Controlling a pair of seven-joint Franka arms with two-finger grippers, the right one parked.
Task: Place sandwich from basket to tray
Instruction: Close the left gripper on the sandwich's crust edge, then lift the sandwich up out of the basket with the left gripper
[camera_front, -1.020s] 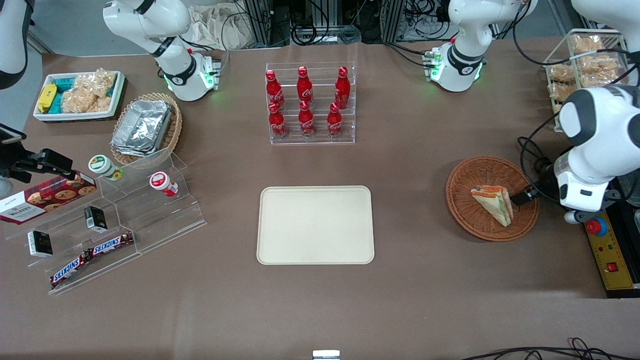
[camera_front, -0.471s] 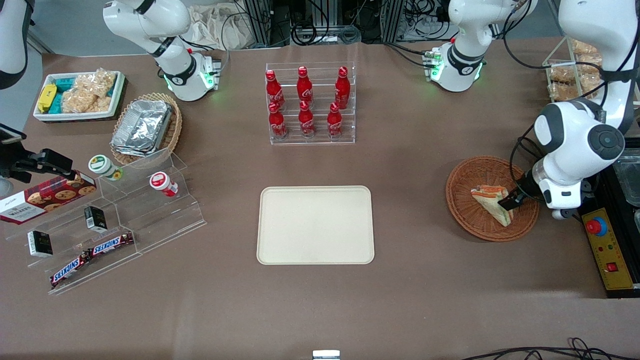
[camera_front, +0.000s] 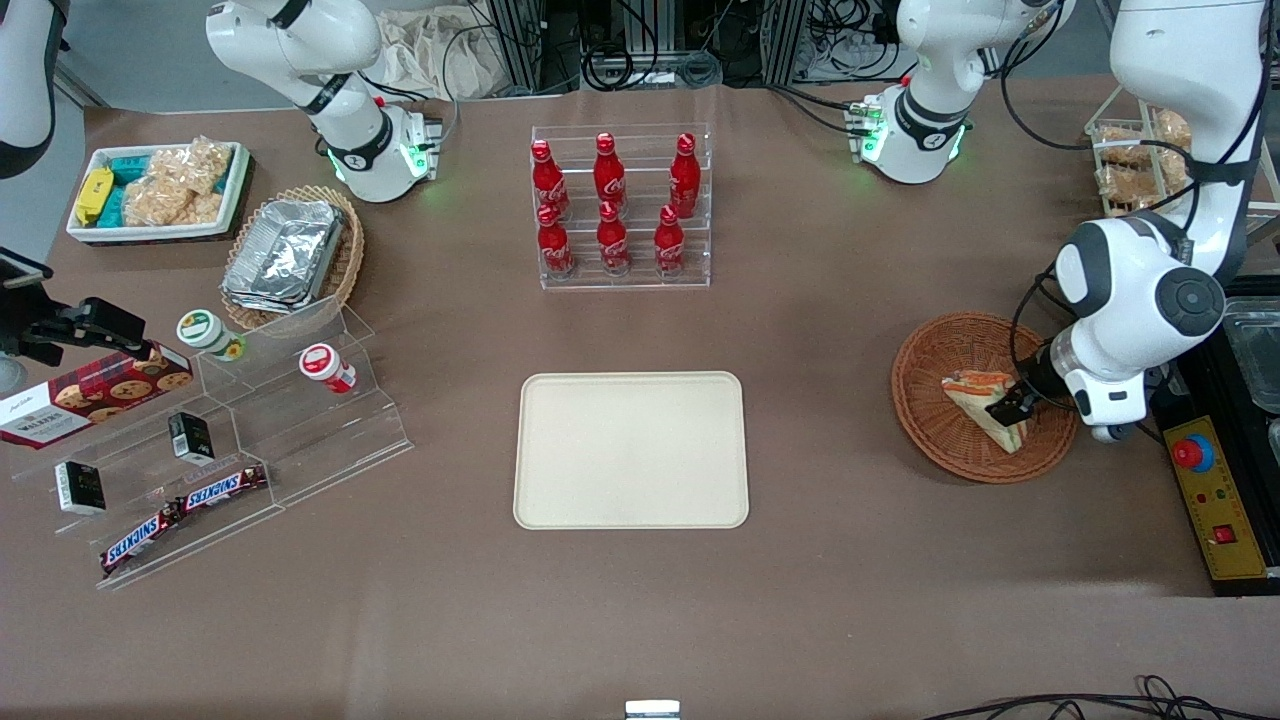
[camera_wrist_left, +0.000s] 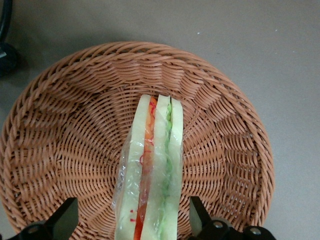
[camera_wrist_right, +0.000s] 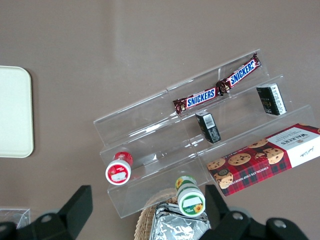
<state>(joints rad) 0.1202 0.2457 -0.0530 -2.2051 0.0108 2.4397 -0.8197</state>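
Front view: sandwich (camera_front: 985, 405) lying in basket (camera_front: 930, 420), toward the working arm's end of the surface; tray (camera_front: 630, 450) well apart, mid-surface. Pincer (camera_front: 1008, 408) low over the sandwich's end nearest that arm.

Left wrist view: pincer (camera_wrist_left: 131, 220) apart, fingers (camera_wrist_left: 65, 220) flanking the wedge's broad faces; sandwich (camera_wrist_left: 152, 170) runs lengthwise straight out from between them, layered edge up. Judged ready to close across its thickness.

Between the gripper's (camera_wrist_left: 129, 220) spread black matt plastic fingers (camera_wrist_left: 65, 216), the sandwich (camera_wrist_left: 150, 172) wears clear, glossy, crinkled plastic film over soft pale bread. Beneath it the basket (camera_wrist_left: 75, 125) is rough woven reddish-brown wicker. The tray (camera_front: 631, 450) looks smooth, matt cream; the table (camera_front: 820, 560) a matt brown.
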